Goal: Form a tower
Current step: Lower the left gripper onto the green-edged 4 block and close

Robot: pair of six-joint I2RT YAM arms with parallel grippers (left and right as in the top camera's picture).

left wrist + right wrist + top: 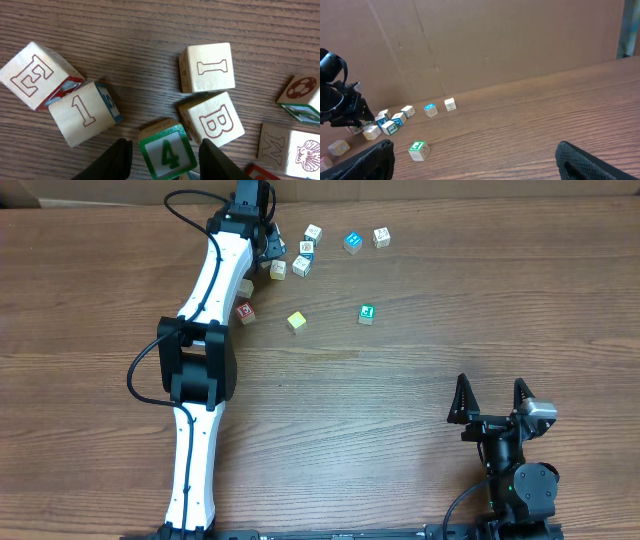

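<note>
No tower shows in any view; every letter cube lies singly on the wooden table [420, 370]. My left gripper [268, 248] reaches into the cube cluster at the back. In the left wrist view, the left gripper [165, 161] straddles a green-framed "4" cube [166, 151]. The cube sits slightly turned, with a thin gap to each black finger [117, 161]. A yellow cube [296, 321], a green-faced cube [366, 314] and a teal-faced cube [352, 242] lie apart. My right gripper [492, 402] stands wide open near the front right, holding nothing.
Around the "4" cube lie cubes marked E [35, 75], 1 [82, 112], I [209, 67] and B [212, 120], the B one closest. A red cube [245, 312] rests beside the left arm. A white cube [381, 237] sits at the back. A brown board [495, 45] backs the table.
</note>
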